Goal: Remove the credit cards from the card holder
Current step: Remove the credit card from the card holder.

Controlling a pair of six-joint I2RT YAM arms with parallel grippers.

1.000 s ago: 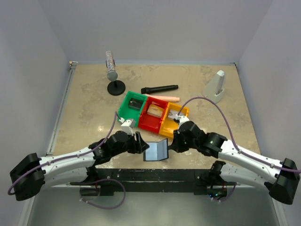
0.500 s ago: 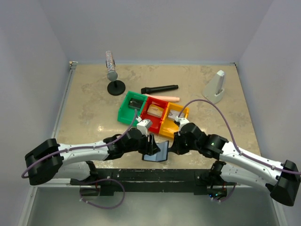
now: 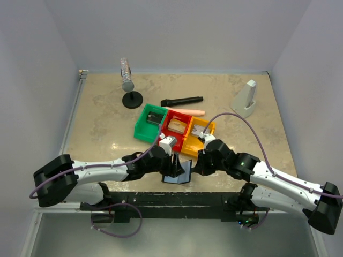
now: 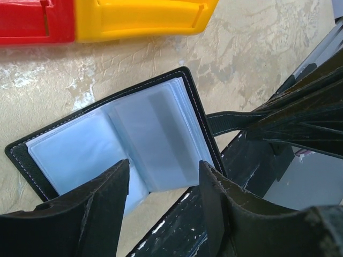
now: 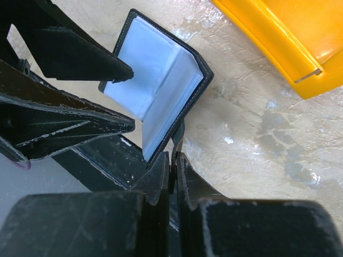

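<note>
The card holder (image 4: 134, 139) was pictured lying open like a book at the near edge of the tabletop (image 4: 241, 48), just before the red bin (image 4: 144, 19), its spread running left to right. Its black tab (image 5: 177, 136) was pinched by the right end effector (image 5: 172, 156). The left end effector (image 4: 163, 171) was held spread over the holder's far left part. What the sleeves held could not be made out.

The left gripper (image 4: 164, 167) covers the upper left part of the card holder (image 4: 150, 118). Whether its sleeves hold cards cannot be told.
</note>
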